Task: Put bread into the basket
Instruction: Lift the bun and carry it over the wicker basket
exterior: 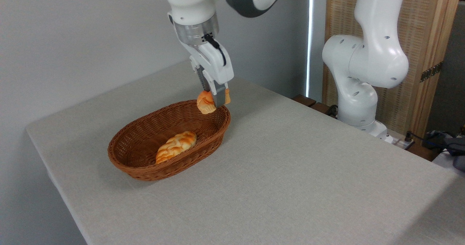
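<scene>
Just above centre of the frame, I am pinching the bread (206, 102) in my gripper (214, 100), the fingers pressed against its sides so that orange crust is showing on either side of the near grey finger (219, 99). It is a small, rounded bun with a knotted, ridged top, glossy and orange, and it is hanging in the air over the far right end of the basket (145, 143), just above the rim there.

Below and to the left, the basket is sitting on the table (290, 172): an oval of brown woven wicker with low, sloping sides and a tightly plaited rim. Inside it, toward the middle, a longer braided loaf (176, 146) is lying, paler yellow-white with orange-browned ridges.

My arm is coming down from the top centre of the frame, smooth white shells with a metal ring at the wrist. The table is wearing a light grey, finely grained cloth-like surface.
</scene>
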`<control>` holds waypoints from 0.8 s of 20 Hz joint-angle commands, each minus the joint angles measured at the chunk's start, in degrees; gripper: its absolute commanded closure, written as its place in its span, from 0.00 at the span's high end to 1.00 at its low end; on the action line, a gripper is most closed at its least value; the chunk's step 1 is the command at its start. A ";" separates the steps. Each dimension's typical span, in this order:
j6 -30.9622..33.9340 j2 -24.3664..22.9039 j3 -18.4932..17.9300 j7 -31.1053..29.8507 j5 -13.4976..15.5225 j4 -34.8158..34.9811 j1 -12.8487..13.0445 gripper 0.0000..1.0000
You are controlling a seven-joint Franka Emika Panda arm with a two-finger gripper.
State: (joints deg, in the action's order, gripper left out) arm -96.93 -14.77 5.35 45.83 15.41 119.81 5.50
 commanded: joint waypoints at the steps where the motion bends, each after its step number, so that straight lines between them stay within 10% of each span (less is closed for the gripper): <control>1: -3.17 1.58 0.18 -3.02 2.87 -1.07 -0.05 0.35; 13: -4.23 4.31 1.15 -3.12 4.89 -0.63 2.05 1.00; 16: -4.58 4.22 1.33 -3.12 4.54 -0.54 2.14 1.00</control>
State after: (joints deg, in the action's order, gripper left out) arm -100.71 -10.56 6.56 43.59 19.99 119.63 7.29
